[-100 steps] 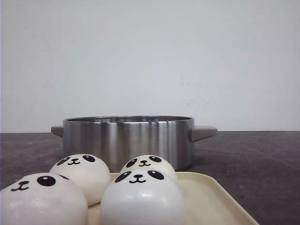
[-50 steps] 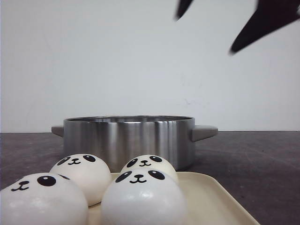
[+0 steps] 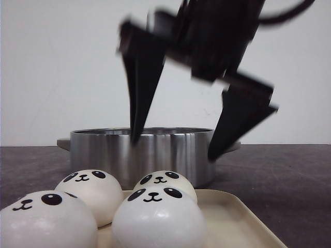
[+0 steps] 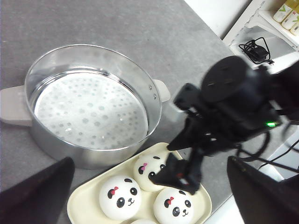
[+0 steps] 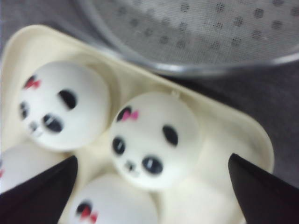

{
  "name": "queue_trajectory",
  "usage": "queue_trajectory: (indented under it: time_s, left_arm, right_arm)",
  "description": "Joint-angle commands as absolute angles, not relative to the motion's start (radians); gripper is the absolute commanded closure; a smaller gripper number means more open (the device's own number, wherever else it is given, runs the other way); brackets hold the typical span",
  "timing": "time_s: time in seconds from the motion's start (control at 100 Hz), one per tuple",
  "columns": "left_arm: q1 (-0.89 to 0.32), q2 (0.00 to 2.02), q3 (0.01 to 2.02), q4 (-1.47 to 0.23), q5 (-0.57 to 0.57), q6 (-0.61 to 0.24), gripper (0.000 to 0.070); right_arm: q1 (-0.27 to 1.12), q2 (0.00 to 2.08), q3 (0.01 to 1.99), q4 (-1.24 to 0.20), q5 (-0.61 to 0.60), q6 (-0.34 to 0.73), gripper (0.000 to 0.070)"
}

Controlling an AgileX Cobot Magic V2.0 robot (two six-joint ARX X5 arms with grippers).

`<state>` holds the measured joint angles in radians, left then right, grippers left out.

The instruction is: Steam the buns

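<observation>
Dark grey tabletop, white wall behind: 4 panda buns (image 3: 158,219) sit on a cream tray (image 3: 235,219) at the lower left of the front frame, just before a steel steamer pot (image 3: 142,155).

Right gripper (image 3: 173,147) hangs above the tray with jaws spread wide, holding and touching nothing. Left gripper (image 4: 149,186) also shows fingers far apart, empty. Buns rest dome-up, round with no clear long axis, faces turned toward the front camera; 1 lies between the right fingertips in the wrist view.
</observation>
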<state>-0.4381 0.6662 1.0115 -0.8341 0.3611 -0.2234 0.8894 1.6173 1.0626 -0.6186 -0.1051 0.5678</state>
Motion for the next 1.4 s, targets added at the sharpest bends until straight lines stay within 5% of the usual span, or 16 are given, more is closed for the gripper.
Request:
queue_trajectory:
  time_s: [0.0, 0.29, 0.43, 0.53, 0.59, 0.84, 1.09, 1.29, 1.39]
  left_arm:
    - [-0.448, 0.669, 1.029, -0.823, 0.355, -0.21, 0.0066]
    - [-0.454, 0.669, 1.029, -0.823, 0.355, -0.201, 0.0066]
    - [-0.454, 0.669, 1.028, -0.825, 0.355, -0.194, 0.0066]
    - [-0.454, 0.669, 1.028, -0.829, 0.355, -0.194, 0.0067]
    - [-0.454, 0.669, 1.028, -0.833, 0.353, -0.191, 0.0067]
    - [-0.454, 0.669, 1.028, -0.846, 0.329, -0.186, 0.0066]
    - [-0.454, 0.67, 1.028, -0.842, 0.314, -0.183, 0.0067]
    - [-0.454, 0.673, 1.028, -0.825, 0.283, -0.169, 0.0066]
    - [-0.454, 0.675, 1.028, -0.81, 0.28, -0.169, 0.0066]
  right_arm:
    - [0.896, 1.661, 1.075, -0.599, -0.104, 0.591, 0.0073]
    - [0.866, 1.741, 1.075, -0.543, -0.101, 0.604, 0.0107]
    - [0.854, 1.741, 1.075, -0.548, -0.109, 0.604, 0.042]
    - [0.853, 1.741, 1.075, -0.58, -0.112, 0.601, 0.0549]
    - [0.854, 1.741, 1.076, -0.59, -0.1, 0.588, 0.07]
    - [0.893, 1.657, 1.122, -0.626, -0.1, 0.533, 0.07]
    - [0.994, 1.502, 1.299, -0.806, -0.085, 0.434, 0.07]
    - [0.999, 1.477, 1.422, -0.734, 0.105, 0.365, 0.07]
    - [0.947, 1.493, 1.439, -0.619, 0.104, 0.327, 0.07]
